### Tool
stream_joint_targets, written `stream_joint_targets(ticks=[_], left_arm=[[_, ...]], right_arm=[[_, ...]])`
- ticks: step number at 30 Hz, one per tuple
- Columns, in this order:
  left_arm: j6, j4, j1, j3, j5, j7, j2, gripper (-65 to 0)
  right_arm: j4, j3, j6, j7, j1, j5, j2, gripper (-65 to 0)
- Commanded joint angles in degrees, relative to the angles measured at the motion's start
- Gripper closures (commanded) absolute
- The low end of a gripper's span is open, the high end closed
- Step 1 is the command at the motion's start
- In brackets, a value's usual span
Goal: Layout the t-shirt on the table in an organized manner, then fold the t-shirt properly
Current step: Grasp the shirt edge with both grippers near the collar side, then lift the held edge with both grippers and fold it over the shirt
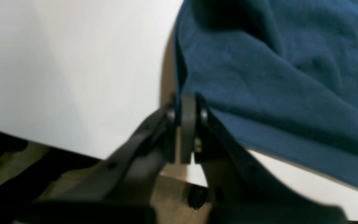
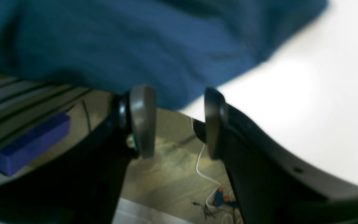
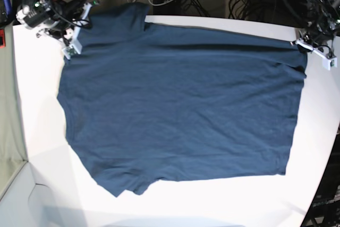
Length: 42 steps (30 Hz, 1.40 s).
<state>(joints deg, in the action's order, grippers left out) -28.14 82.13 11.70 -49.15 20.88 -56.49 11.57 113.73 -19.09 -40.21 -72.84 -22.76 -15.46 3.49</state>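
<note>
step: layout phase, judged; t-shirt point(image 3: 180, 110) spread nearly flat across table point(image 3: 48, 147), fold not yet begun.
left gripper point(image 1: 187, 124): pads pressed together, pinching the shirt's edge right at the corner; cloth runs up and to the right of the pads in the left wrist view.
right gripper point(image 2: 174, 121): fingers parted, clear gap, nothing between; shirt edge hangs just above and beyond the tips, floor visible through the gap.
shirt position: covers most of the tabletop in base view; one far corner at the left gripper point(image 3: 311, 46) on that view's right, the other far corner near the right gripper point(image 3: 74, 38) on that view's left; far edge lies at or slightly over the table edge.
shirt state: mostly smooth, slight ridge along the far side, near-left sleeve area bunched and curled at the near edge.
how to do well: get the right gripper onto its corner before any pull; match grip height on both sides; tension evenly and outward so the far ridge flattens; keep cloth low to the table to avoid dragging the whole shirt off the back edge.
risk, judged: one-sided pull likely skews the shirt; thin cloth may slip from a shallow pinch.
unclear: whether the right fingers touch the cloth; blurred.
</note>
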Motion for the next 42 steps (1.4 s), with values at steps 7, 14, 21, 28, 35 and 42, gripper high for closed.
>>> stream_joint_targets(ticks=[7, 14, 21, 28, 35, 42], left_arm=[[0.23, -0.06, 0.56, -0.04, -1.76, -2.19, 0.25, 0.0], [0.23, -0.06, 0.74, -0.13, -1.76, -2.19, 0.25, 0.0], [0.23, -0.06, 0.74, -0.22, -1.76, -2.19, 0.25, 0.0], [0.23, -0.06, 0.74, -0.22, -1.76, -2.19, 0.25, 0.0], [0.23, 3.45, 0.65, -0.22, -1.76, -2.46, 0.25, 0.0], [0.23, 10.75, 0.30, -0.13, -1.76, -2.63, 0.25, 0.0]], right_arm=[[-1.25, 0.15, 0.21, 1.67, 0.04, -0.40, -0.19, -26.8], [-5.21, 0.15, 0.21, 5.01, -0.31, -0.40, 0.07, -26.8], [-10.30, 0.23, 0.21, 8.27, -0.40, -0.40, -0.10, -26.8], [-12.77, 0.32, 0.21, 11.52, -1.90, -0.40, -0.19, -13.9], [-12.33, 0.32, 0.21, 11.70, -1.90, -0.49, 0.07, 0.0], [-2.48, 0.41, 0.21, 10.82, -1.63, -0.49, 0.16, 0.0]])
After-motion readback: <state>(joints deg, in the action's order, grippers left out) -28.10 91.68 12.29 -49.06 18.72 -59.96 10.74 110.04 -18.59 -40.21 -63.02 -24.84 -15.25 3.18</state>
